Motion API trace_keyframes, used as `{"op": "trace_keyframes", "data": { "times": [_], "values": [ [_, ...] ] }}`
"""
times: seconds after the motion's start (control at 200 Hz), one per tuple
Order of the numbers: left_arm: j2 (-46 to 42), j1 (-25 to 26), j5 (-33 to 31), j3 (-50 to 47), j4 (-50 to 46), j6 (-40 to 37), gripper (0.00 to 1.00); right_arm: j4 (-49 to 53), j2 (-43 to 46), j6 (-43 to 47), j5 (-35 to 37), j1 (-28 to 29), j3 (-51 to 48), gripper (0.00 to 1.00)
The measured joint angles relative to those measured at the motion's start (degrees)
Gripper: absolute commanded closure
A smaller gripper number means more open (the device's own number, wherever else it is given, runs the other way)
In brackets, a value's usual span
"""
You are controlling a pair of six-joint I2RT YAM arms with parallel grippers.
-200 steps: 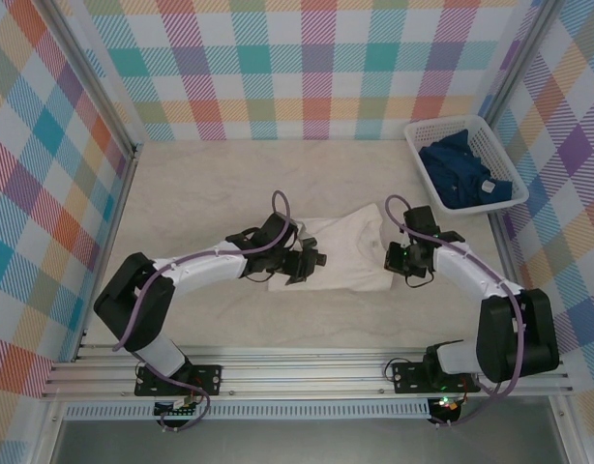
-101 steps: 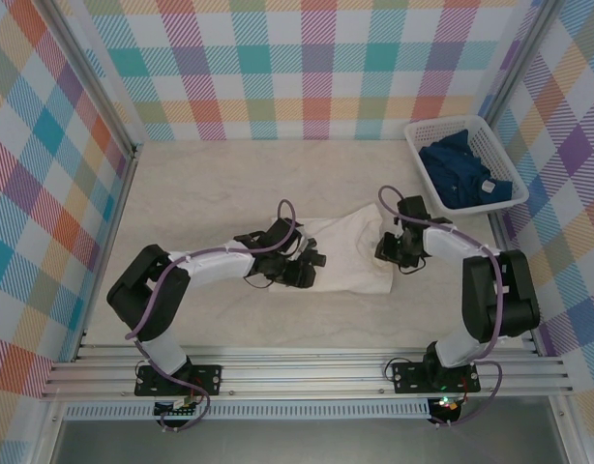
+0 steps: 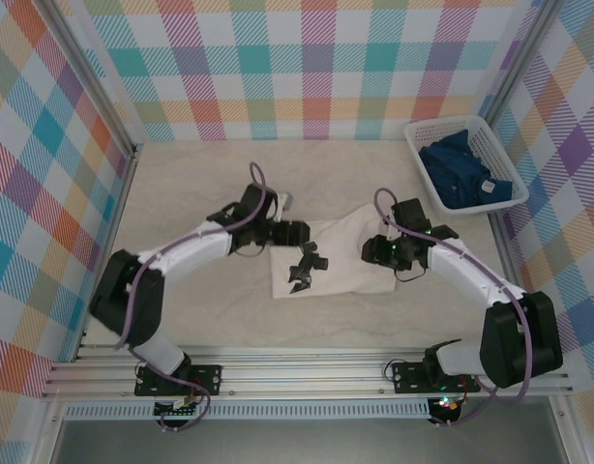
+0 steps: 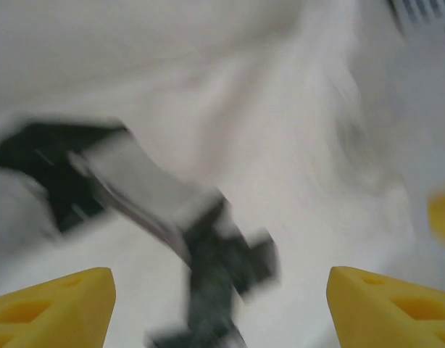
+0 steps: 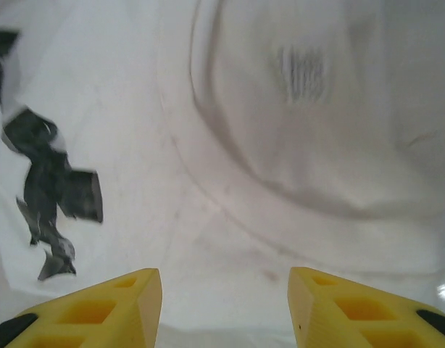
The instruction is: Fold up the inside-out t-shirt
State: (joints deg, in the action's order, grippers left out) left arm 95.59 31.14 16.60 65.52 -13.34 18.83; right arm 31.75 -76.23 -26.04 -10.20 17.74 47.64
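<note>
So the white cotton t-shirt (image 3: 347,259) with a black print is sitting pretty much in the middle of the pale surface (image 3: 181,184), bunched into a rough rectangle with one flap poking out toward the far right. It's not a neat fold yet, more like halfway there I'd say.

The left tool (image 4: 221,293) is hanging over the shirt's left part with its yellow tips spread wide, and nothing is pinched between them, just the printed cloth underneath. That wrist view is really blurry, and the dark shape in it is the shirt's print.

The right tool (image 5: 224,293) is over the shirt's right side with its tips parted about halfway and nothing caught in them. From its wrist view you get the curved neckline seam and a faint grey label showing through the fabric, which fits the shirt being inside out.

My guess on the setup: one tool on each side means both can grab an edge together and carry it over without the soft cloth sagging in the middle.

The white plastic basket (image 3: 447,122) with the dark blue garment (image 3: 461,176) is parked in the far right corner, well apart, so it doesn't get in the way.
</note>
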Motion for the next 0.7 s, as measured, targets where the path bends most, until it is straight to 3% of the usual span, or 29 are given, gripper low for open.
{"op": "trace_keyframes", "data": {
  "times": [0.19,0.33,0.54,0.7],
  "values": [
    [14.4,-2.8,-1.5,9.1,-2.8,-0.5,0.27,-2.7,-9.2,-1.6,-1.1,-1.0,-0.7,0.5],
    [17.6,-2.7,-1.5,9.3,-5.6,-1.2,0.28,-3.4,-17.4,-0.3,-0.4,-3.0,4.2,0.5],
    [4.5,-0.6,-0.9,-7.2,-4.2,0.2,0.28,-3.9,-30.7,4.3,0.4,-3.8,20.6,0.49],
    [-4.2,8.8,3.6,-16.5,-3.4,1.4,0.27,-2.7,-41.3,10.2,-2.3,-1.5,36.4,0.49]
  ]
}}
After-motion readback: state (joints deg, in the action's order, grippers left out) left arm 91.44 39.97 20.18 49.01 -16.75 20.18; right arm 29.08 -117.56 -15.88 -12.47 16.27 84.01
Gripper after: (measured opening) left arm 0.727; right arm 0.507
